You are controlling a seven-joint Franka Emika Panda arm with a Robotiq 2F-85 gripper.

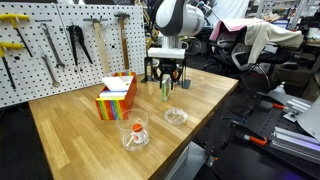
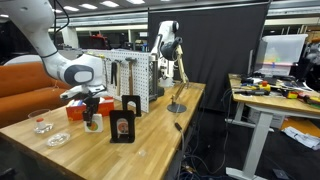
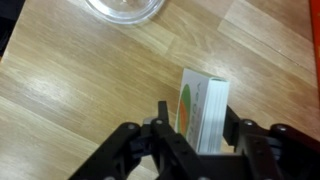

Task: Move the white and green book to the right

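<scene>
The white and green book [image 3: 203,112] stands upright on the wooden table. It is thin, with a green and orange mark on its white cover. In the wrist view my gripper [image 3: 195,118] straddles its top edge. The right finger lies against the book. A strip of table shows between the left finger and the cover, so the jaws are not closed on it. In both exterior views the gripper [image 1: 165,74] [image 2: 92,106] hangs straight down over the book [image 1: 165,91] [image 2: 93,124].
A rainbow-striped box [image 1: 116,97] with white paper stands beside the book. A glass bowl [image 1: 175,116] [image 3: 125,8] and a glass holding an orange thing [image 1: 135,132] sit nearer the table's front. A black frame [image 2: 124,120] stands close by. A pegboard with tools [image 1: 60,45] lines the back.
</scene>
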